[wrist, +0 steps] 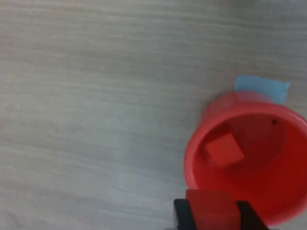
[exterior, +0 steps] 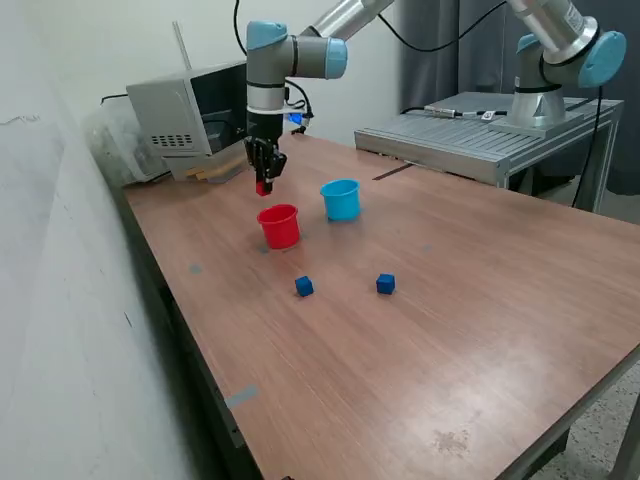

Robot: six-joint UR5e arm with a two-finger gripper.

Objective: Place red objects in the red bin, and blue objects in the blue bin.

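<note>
Gripper (exterior: 263, 184) clenched on a red cube (wrist: 211, 208) above the red cup (exterior: 279, 226), another red cube (wrist: 224, 149) lay inside, two blue cubes (exterior: 304, 287) sat loose on the table (exterior: 480, 330)

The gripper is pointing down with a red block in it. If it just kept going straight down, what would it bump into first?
Probably the red cup: the gripper, holding a red cube, hangs about over the cup's near rim. Depth is unclear, so it could just miss and meet the table.

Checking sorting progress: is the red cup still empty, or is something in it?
Not empty. The wrist view shows one red cube lying inside the red cup; a second red cube is held between the fingers.
</note>
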